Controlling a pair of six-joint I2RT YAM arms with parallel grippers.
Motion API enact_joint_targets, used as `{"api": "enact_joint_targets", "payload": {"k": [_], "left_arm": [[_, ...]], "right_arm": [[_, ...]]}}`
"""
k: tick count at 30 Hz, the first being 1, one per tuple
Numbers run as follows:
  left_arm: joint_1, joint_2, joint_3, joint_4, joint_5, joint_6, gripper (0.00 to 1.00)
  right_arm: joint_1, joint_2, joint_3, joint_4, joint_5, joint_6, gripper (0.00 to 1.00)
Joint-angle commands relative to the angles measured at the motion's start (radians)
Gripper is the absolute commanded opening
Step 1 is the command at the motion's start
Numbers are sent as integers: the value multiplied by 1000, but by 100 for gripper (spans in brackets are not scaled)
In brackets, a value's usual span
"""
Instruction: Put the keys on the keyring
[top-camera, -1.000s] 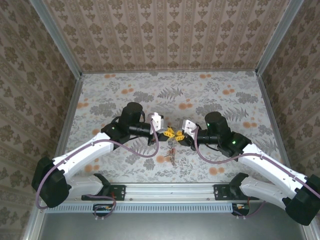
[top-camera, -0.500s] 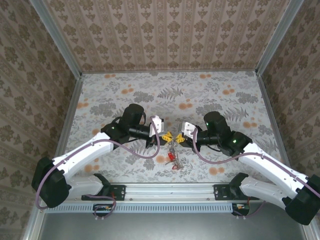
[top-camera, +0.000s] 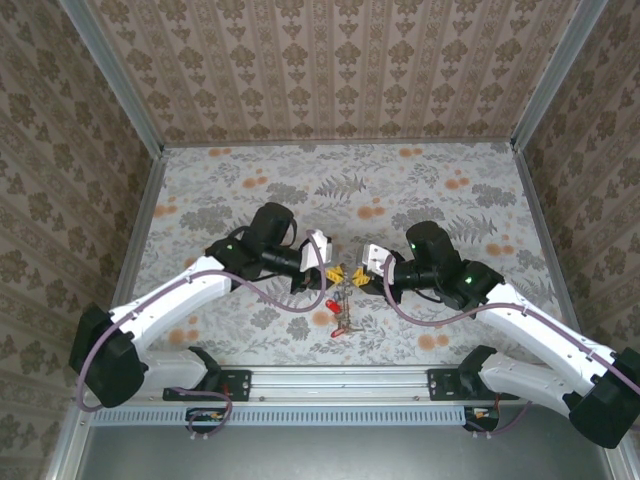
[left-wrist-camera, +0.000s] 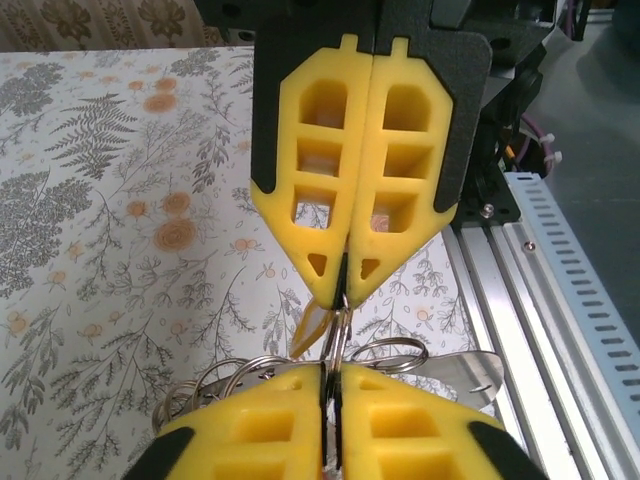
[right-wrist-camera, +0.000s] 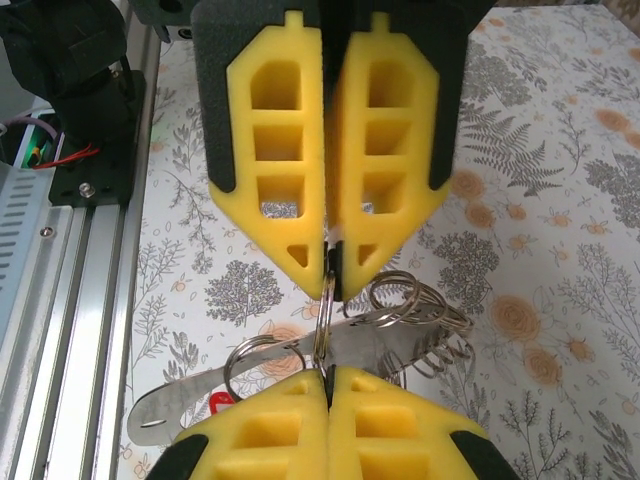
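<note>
At mid desk (top-camera: 450, 200), toward the near edge, left pincer (left-wrist-camera: 330, 385) and right pincer (right-wrist-camera: 327, 385) meet tip to tip, the right clenched on the keyring (right-wrist-camera: 324, 300), the left slightly open. Keys (top-camera: 341, 316) dangle below it. The ring looks light, stiff and slick, so it is probably best pinched on bare wire.

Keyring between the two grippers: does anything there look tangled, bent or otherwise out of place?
Nothing looks damaged. The left gripper is slightly open and the right gripper is shut on the keyring, tip to tip. Only the bunch beneath them looks untidy: several loops overlap, and a red-headed key sticks out to one side.
</note>
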Motion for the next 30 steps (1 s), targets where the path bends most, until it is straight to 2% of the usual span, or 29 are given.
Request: {"api": "enact_joint_targets", "payload": {"k": [1,4,13,16,19,25,30], "left_arm": [[-8,23,30,-52,-1,15,18],[-15,34,37,-57,6,16,23],[-36,54,30,-37,-29,6,22],[-48,65,37,-47,-75,5,16],[-53,69,43,-57,-108,10,0],[-56,35,30,-38,-130,24,0],[-54,-11,1,4,-122,36,0]], "right_arm": [[-5,-2,35,15,-14,-7,0],[-5,2,34,14,-14,-8,0],[-4,8,29,24,-19,-2,0],[-5,8,29,25,-21,-1,0],[-5,7,27,25,-19,0,0],[-6,-3,15,17,-1,0,0],[-32,-15,-30,52,-4,52,6]]}}
